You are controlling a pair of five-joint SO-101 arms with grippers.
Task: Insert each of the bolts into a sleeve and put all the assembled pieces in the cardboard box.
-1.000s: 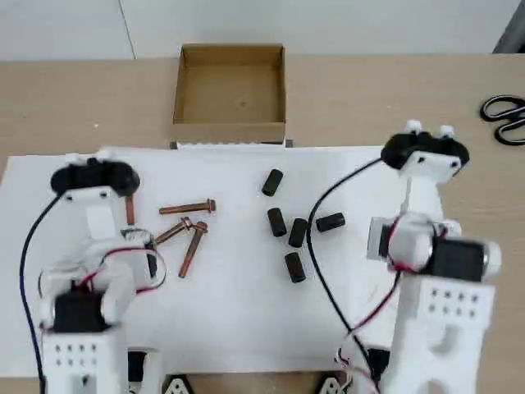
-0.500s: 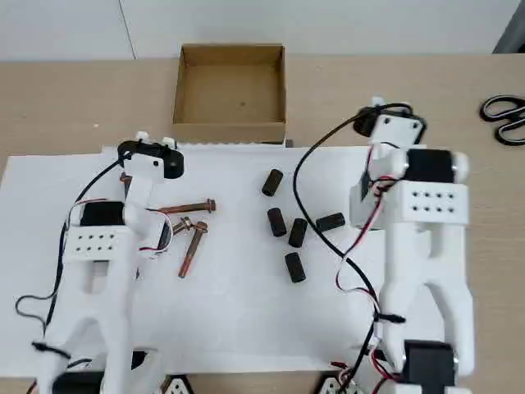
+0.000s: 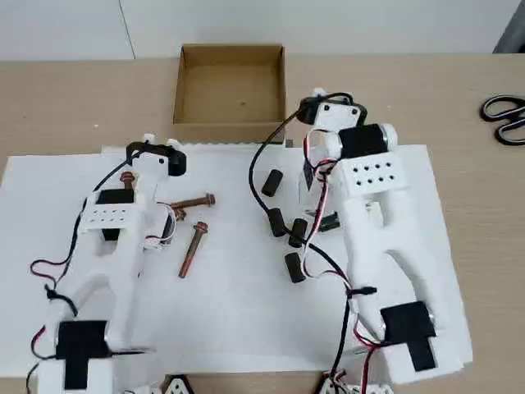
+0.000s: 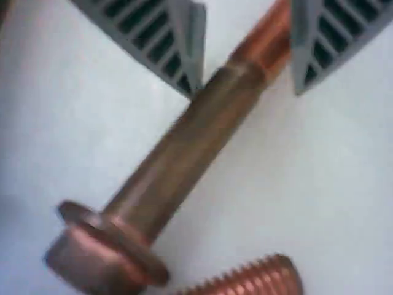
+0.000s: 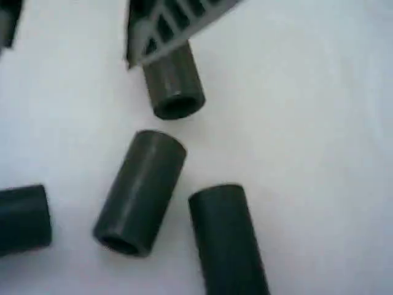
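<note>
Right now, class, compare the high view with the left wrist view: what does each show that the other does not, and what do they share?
The high view gives the cardboard box, the black sleeves and the scissors. The left wrist view gives the left gripper standing open astride one bolt, that bolt's flanged head and a second bolt by its threaded tip. Both share copper bolts lying on the white sheet.

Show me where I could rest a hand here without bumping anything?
Bare: the near middle of the white paper sheet, between the left arm and the right arm; the wooden table left of the empty brown cardboard box, and between it and the black scissors. Crowded: short black plastic sleeves under the right arm, copper bolts by the left arm.
</note>
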